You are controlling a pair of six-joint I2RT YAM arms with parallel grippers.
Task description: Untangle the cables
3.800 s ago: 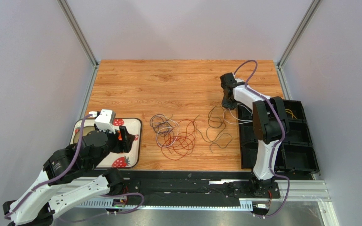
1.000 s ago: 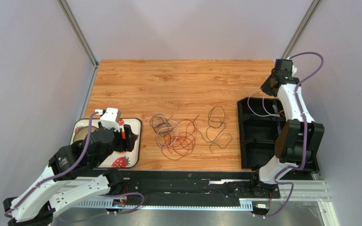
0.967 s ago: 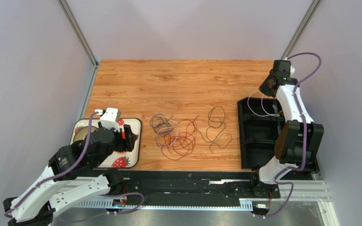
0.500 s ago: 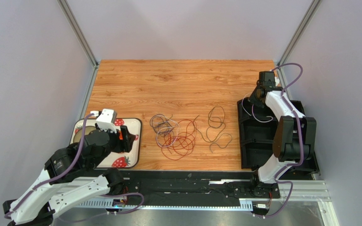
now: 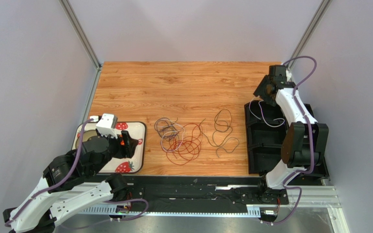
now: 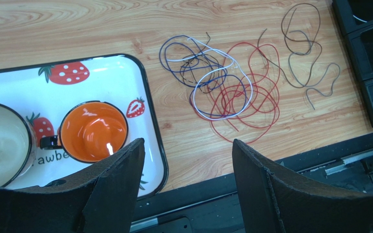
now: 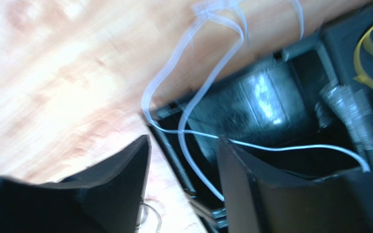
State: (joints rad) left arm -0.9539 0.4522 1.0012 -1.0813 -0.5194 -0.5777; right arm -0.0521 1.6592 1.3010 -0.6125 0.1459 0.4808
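**Two open grippers, one knot: the left arm sits nearer**

Both grippers are spread wide, and neither has hold of anything.

The left gripper (image 6: pixel 187 145) hovers over the right edge of the strawberry tray (image 6: pixel 147 104), with the orange mug (image 6: pixel 93 131) just to its left. The tangle of cables (image 6: pixel 222 92) lies ahead of it and a little to its right, on the wooden surface (image 6: pixel 76 19).

The tangle's long axis runs crosswise to this gripper's reach:
- The blue cable (image 6: pixel 166 51) is at the left end.
- The white cable (image 6: pixel 250 90) is threaded through the red cable (image 6: pixel 266 109) in the middle.
- The dark grey cable (image 6: pixel 304 46) is at the far right, where one strand seems only to graze the red loops.

The right gripper (image 7: pixel 182 141) hangs over a corner of the black bin (image 7: pixel 271 97). A pale cable (image 7: pixel 171 80) drapes across the rim straight ahead of it, partly in the compartment and partly out on the wood. It runs under the gap between the fingers but does not look pinched. A yellow cable (image 7: pixel 366 60) lies in the compartment to this gripper's right.

In the overhead view the tangle is well apart from the right gripper, off to its left and back toward the arm bases.

The left arm looks the nearer one for the blue-white-red knot. The right arm is better placed for the dark grey loops at the end closer to it. Pulling along the crosswise axis, away from the knot, would probably part them most cleanly.
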